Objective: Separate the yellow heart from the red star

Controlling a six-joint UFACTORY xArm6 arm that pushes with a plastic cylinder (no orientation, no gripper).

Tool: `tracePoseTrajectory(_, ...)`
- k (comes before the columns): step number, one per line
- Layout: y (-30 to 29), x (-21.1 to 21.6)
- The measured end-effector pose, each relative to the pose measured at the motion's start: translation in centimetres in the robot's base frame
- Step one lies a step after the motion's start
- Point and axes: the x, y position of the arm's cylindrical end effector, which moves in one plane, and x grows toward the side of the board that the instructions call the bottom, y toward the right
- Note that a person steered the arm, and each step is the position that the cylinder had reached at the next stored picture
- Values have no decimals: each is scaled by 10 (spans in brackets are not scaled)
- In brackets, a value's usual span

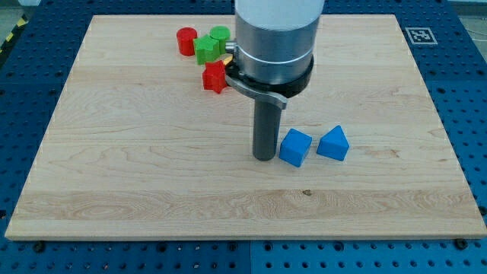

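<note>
The red star (215, 77) lies on the wooden board (114, 152) at the upper middle, just left of the arm's grey body. Only a yellowish sliver, probably the yellow heart (228, 53), shows at the arm's left edge, up and right of the red star; the rest is hidden behind the arm. Whether it touches the star I cannot tell. My tip (264, 157) rests on the board well below the red star, just left of a blue cube (295, 147).
A red cylinder (186, 40), a green star (205, 50) and a green cylinder (220, 35) cluster above the red star. A blue triangular block (333, 143) sits right of the blue cube. A printed marker (419, 35) lies off the board's top right corner.
</note>
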Motion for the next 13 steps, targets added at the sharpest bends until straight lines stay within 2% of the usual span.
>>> tracePoseTrajectory(3, -126, -4)
tracePoseTrajectory(5, -180, -41)
tracePoseTrajectory(7, -185, -88)
tracePoseTrajectory(10, -212, -190)
tracePoseTrajectory(13, -217, -250)
